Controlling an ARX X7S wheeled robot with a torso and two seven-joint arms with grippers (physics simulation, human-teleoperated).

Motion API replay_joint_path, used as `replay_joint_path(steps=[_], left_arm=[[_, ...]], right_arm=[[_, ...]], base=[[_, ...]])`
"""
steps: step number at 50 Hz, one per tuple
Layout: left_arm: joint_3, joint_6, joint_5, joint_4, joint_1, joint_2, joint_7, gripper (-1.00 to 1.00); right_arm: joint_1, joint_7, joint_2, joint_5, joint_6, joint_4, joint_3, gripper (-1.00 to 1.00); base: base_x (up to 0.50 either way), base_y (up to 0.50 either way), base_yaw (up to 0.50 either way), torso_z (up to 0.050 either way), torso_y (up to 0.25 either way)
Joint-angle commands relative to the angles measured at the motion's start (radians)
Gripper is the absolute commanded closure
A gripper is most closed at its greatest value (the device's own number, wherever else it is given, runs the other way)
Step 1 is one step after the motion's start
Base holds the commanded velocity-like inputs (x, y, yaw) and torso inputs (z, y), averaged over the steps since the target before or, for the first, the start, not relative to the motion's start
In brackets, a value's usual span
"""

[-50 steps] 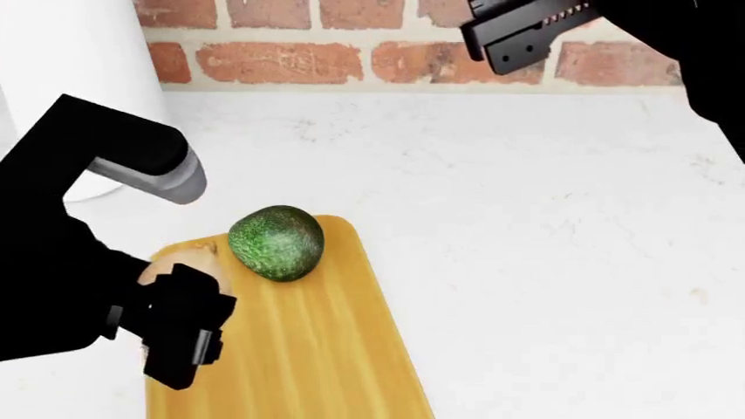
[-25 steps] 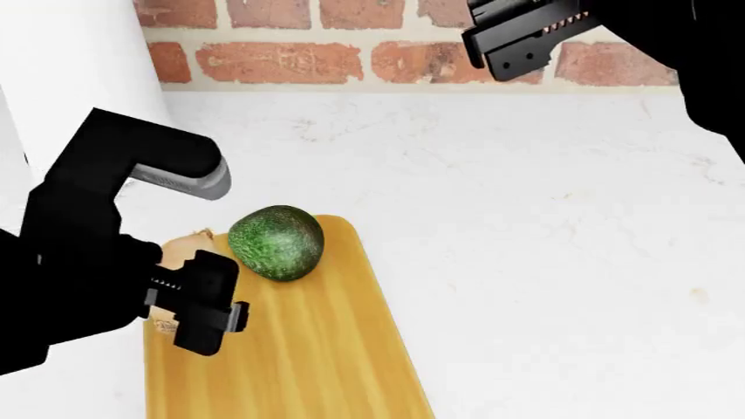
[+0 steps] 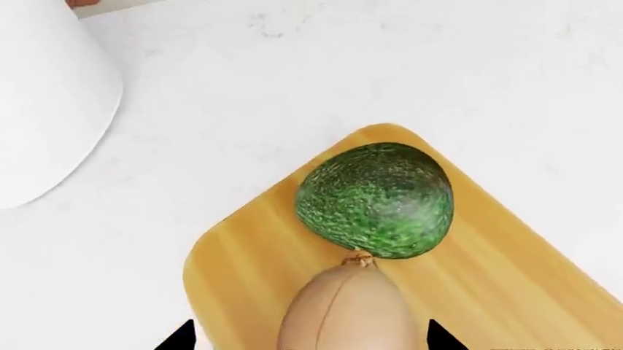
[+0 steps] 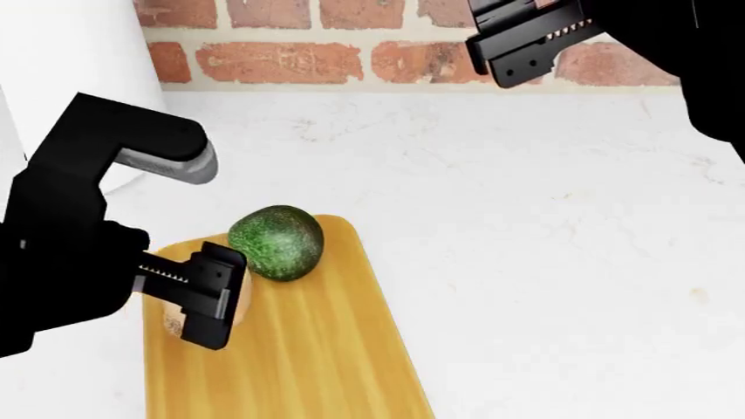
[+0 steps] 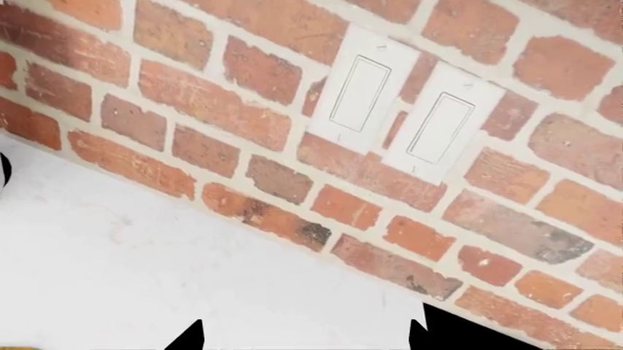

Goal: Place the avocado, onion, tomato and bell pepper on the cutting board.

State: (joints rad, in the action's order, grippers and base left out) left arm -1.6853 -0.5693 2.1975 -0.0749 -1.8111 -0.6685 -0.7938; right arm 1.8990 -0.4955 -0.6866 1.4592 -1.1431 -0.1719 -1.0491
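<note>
On a white table, the dark green avocado (image 4: 276, 243) and the tan onion (image 3: 343, 312) touch at the far end of the wooden cutting board (image 4: 314, 349), the left gripper (image 3: 306, 337) fingers spread either side of the onion, the right gripper (image 4: 524, 39) raised near the brick wall (image 5: 292, 146), its finger state unclear.

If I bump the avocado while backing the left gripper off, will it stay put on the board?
Probably not. The avocado is egg-shaped and lies on its side on the flat cutting board, so it may roll. It sits near the board's far end and could roll off. The onion touches it, so moving either may shift both.
</note>
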Motion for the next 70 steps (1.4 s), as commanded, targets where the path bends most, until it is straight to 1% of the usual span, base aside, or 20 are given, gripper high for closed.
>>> replay_joint_path(steps=[1, 11, 20, 22, 23, 24, 25, 26, 27, 28, 29, 30, 31, 36, 42, 47, 51, 54, 61, 70], left_arm=[[0.052, -0.062, 0.012, -0.011, -0.076, -0.056, 0.022, -1.0], [0.086, -0.12, 0.036, -0.115, -0.153, -0.216, 0.02, -1.0], [0.139, -0.091, -0.037, -0.241, -0.168, -0.321, 0.06, -1.0], [0.151, -0.066, -0.065, -0.254, -0.16, -0.34, 0.072, -1.0], [0.16, -0.046, -0.107, -0.269, -0.159, -0.351, 0.067, -1.0], [0.164, -0.046, -0.073, -0.268, -0.156, -0.359, 0.082, -1.0], [0.173, -0.03, -0.116, -0.285, -0.16, -0.367, 0.074, -1.0], [0.177, -0.03, -0.089, -0.283, -0.16, -0.372, 0.085, -1.0], [0.185, -0.022, -0.128, -0.302, -0.165, -0.38, 0.081, -1.0], [0.193, -0.012, -0.121, -0.314, -0.164, -0.391, 0.087, -1.0], [0.202, 0.009, -0.162, -0.339, -0.163, -0.404, 0.081, -1.0], [0.207, 0.016, -0.149, -0.344, -0.16, -0.41, 0.086, -1.0], [0.214, 0.028, -0.177, -0.367, -0.16, -0.426, 0.086, -1.0], [0.255, 0.127, -0.193, -0.418, -0.137, -0.523, 0.112, -1.0], [0.278, 0.178, -0.209, -0.44, -0.127, -0.569, 0.128, -1.0], [0.295, 0.268, -0.193, -0.467, -0.098, -0.628, 0.137, -1.0], [0.306, 0.282, -0.226, -0.5, -0.102, -0.659, 0.116, -1.0], [0.312, 0.277, -0.204, -0.494, -0.106, -0.661, 0.132, -1.0], [0.304, 0.276, -0.242, -0.475, -0.088, -0.656, 0.156, -1.0], [0.324, 0.266, -0.232, -0.493, -0.1, -0.698, 0.187, -1.0]], right_arm=[[0.015, 0.031, 0.012, 0.004, -0.013, 0.002, 0.027, -1.0], [0.032, -0.002, 0.012, 0.039, -0.034, 0.018, 0.041, -1.0], [-0.036, -0.173, -0.077, 0.222, -0.032, 0.186, 0.107, -1.0], [-0.065, -0.221, -0.105, 0.278, -0.01, 0.246, 0.127, -1.0], [-0.07, -0.248, -0.12, 0.305, -0.006, 0.273, 0.135, -1.0], [-0.076, -0.27, -0.131, 0.332, 0.003, 0.295, 0.144, -1.0], [-0.074, -0.288, -0.141, 0.359, 0.003, 0.323, 0.15, -1.0], [-0.074, -0.303, -0.148, 0.376, 0.011, 0.337, 0.157, -1.0], [-0.072, -0.318, -0.156, 0.399, 0.015, 0.357, 0.164, -1.0], [-0.071, -0.342, -0.167, 0.427, 0.022, 0.386, 0.172, -1.0], [-0.078, -0.37, -0.181, 0.46, 0.039, 0.42, 0.181, -1.0], [-0.083, -0.379, -0.187, 0.47, 0.043, 0.432, 0.182, -1.0], [-0.105, -0.398, -0.201, 0.484, 0.062, 0.466, 0.187, -1.0], [-0.113, -0.512, -0.26, 0.599, 0.107, 0.602, 0.202, -1.0], [-0.116, -0.6, -0.303, 0.683, 0.178, 0.715, 0.228, -1.0], [-0.14, -0.654, -0.351, 0.72, 0.248, 0.799, 0.256, -1.0], [-0.164, -0.672, -0.398, 0.729, 0.285, 0.84, 0.275, -1.0], [-0.184, -0.676, -0.416, 0.728, 0.303, 0.859, 0.279, -1.0], [-0.223, -0.706, -0.463, 0.729, 0.376, 0.926, 0.308, -1.0], [-0.194, -0.761, -0.475, 0.768, 0.386, 0.963, 0.316, -1.0]], base=[[0.0, 0.0, 0.0, 0.0, 0.0], [0.0, 0.0, 0.0, 0.0, 0.0], [0.0, 0.0, 0.0, 0.0, 0.0], [0.0, 0.0, 0.0, 0.0, 0.0], [0.0, 0.0, 0.0, 0.0, 0.0], [0.0, 0.0, 0.0, 0.0, 0.0], [0.0, 0.0, 0.0, 0.0, 0.0], [0.0, 0.0, 0.0, 0.0, 0.0], [0.0, 0.0, 0.0, 0.0, 0.0], [0.0, 0.0, 0.0, 0.0, 0.0], [0.0, 0.0, 0.0, 0.0, 0.0], [0.0, 0.0, 0.0, 0.0, 0.0], [0.0, 0.0, 0.0, 0.0, 0.0], [0.0, 0.0, 0.0, 0.0, 0.0], [0.0, 0.0, 0.0, 0.0, 0.0], [0.0, 0.0, 0.0, 0.0, 0.0], [0.0, 0.0, 0.0, 0.0, 0.0], [0.0, 0.0, 0.0, 0.0, 0.0], [0.0, 0.0, 0.0, 0.0, 0.0], [0.0, 0.0, 0.0, 0.0, 0.0]])
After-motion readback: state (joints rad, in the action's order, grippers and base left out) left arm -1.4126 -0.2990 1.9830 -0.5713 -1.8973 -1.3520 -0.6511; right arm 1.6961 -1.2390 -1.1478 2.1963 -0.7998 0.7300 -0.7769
